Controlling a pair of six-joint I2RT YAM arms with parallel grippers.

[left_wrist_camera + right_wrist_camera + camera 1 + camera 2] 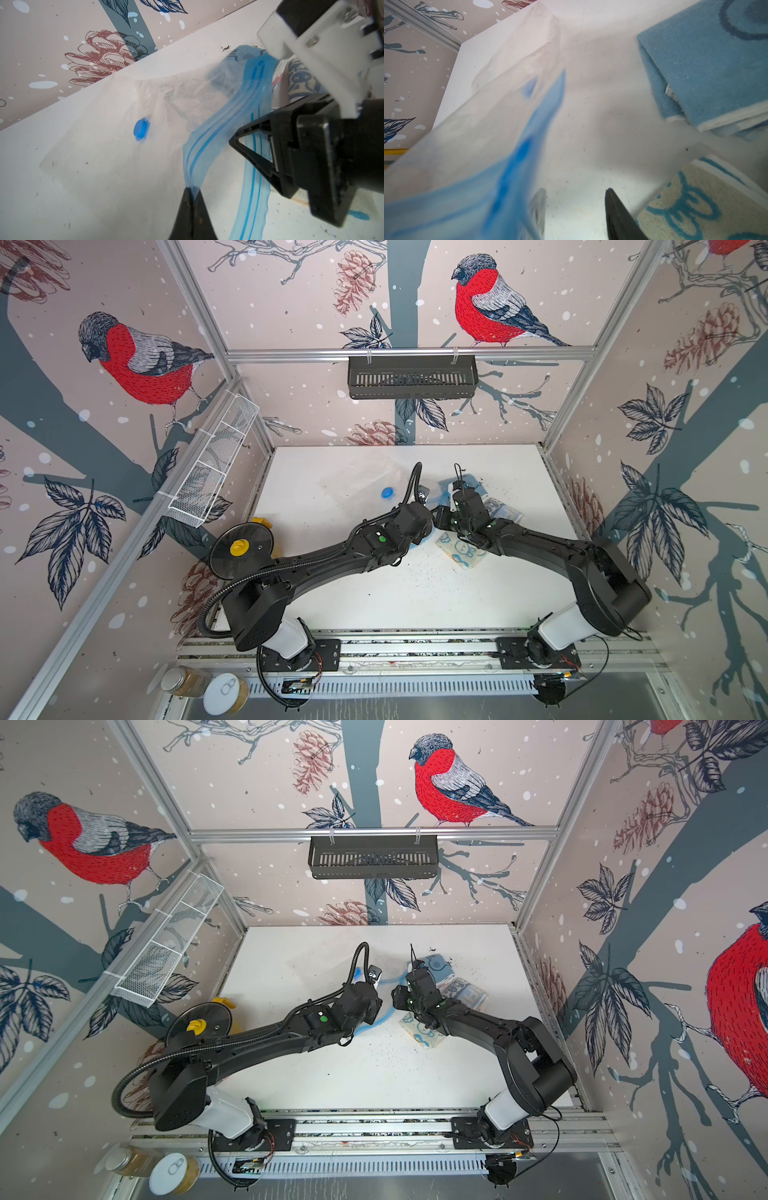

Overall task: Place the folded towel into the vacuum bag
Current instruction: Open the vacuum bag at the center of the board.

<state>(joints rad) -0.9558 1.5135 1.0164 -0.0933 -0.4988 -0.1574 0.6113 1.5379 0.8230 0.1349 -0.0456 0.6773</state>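
Folded blue terry towel [706, 72], soft and square-edged, lies on the white bench [374, 593] just outside the mouth of the vacuum bag [104, 135], a limp clear film with blue zip-seal strip [218, 128] and round valve cap [140, 128]; a beige patterned towel [691, 207] lies beside it. Step in hand, as judged: opening the mouth, with the left pincer [192, 192] clamped together on the raised upper lip and the right pincer [574, 193] at the mouth, jaws apart, gripping nothing visible. Next, the right pincer likely must close on the lower lip of the bag's mouth.
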